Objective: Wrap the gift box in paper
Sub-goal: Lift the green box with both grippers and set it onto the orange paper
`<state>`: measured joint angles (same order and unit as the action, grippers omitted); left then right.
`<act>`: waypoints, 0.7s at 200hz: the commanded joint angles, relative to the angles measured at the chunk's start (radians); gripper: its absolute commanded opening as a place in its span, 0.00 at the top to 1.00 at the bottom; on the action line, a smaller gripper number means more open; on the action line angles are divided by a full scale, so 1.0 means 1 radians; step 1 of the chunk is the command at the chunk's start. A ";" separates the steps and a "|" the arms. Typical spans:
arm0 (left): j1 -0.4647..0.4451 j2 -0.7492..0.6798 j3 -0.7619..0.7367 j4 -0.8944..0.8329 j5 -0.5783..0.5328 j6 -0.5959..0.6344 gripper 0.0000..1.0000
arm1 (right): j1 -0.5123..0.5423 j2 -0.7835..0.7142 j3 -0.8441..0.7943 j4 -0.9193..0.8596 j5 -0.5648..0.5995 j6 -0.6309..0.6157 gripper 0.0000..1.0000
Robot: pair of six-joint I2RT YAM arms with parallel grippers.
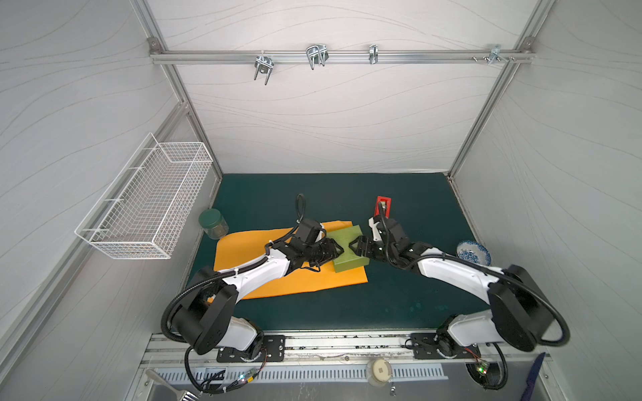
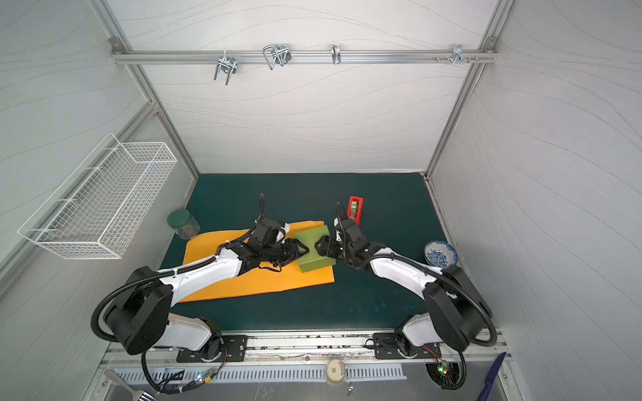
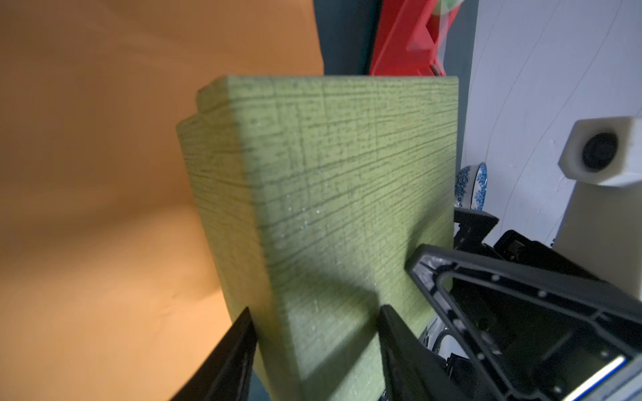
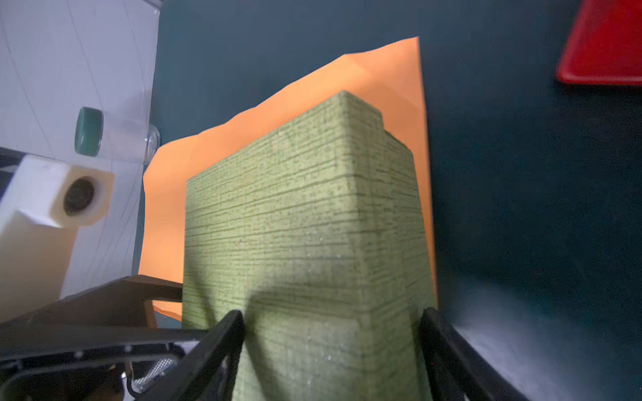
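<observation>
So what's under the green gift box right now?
The orange paper spreads beneath the gift box, at the sheet's right end. The box hides its own underside, so whether it touches the paper cannot be seen.

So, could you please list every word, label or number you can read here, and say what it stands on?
None can be read: the gift box shows only a grid texture, the paper is plain, and the bowl bears only a blue pattern.
</observation>
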<state>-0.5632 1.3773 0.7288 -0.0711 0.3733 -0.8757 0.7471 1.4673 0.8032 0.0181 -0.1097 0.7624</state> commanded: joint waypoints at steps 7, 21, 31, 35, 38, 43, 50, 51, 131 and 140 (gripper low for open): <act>0.085 -0.130 -0.048 0.085 0.084 0.043 0.43 | 0.130 0.157 0.162 0.144 -0.116 0.031 0.20; 0.153 -0.192 -0.087 0.039 0.083 0.060 0.43 | 0.169 0.249 0.244 0.138 -0.120 0.029 0.19; 0.201 -0.241 -0.117 0.008 0.082 0.070 0.43 | 0.193 0.306 0.296 0.135 -0.121 0.034 0.19; 0.221 -0.259 -0.128 -0.004 0.080 0.075 0.42 | 0.200 0.327 0.315 0.137 -0.125 0.038 0.19; 0.235 -0.274 -0.136 -0.016 0.077 0.081 0.42 | 0.207 0.343 0.328 0.137 -0.128 0.039 0.19; 0.258 -0.296 -0.147 -0.035 0.073 0.089 0.42 | 0.216 0.368 0.350 0.138 -0.131 0.045 0.19; 0.289 -0.323 -0.160 -0.059 0.062 0.106 0.42 | 0.230 0.402 0.378 0.140 -0.137 0.052 0.19; 0.294 -0.326 -0.161 -0.063 0.061 0.107 0.42 | 0.230 0.402 0.378 0.140 -0.137 0.052 0.19; 0.474 -0.364 -0.197 -0.153 -0.068 0.148 0.28 | 0.216 0.310 0.317 0.023 -0.097 -0.046 0.05; 0.474 -0.377 -0.200 -0.148 -0.093 0.141 0.26 | 0.202 0.254 0.269 -0.013 -0.088 -0.072 0.04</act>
<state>-0.0937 1.0191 0.5201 -0.2691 0.3439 -0.7399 0.9722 1.8751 1.1587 0.0841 -0.1902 0.7601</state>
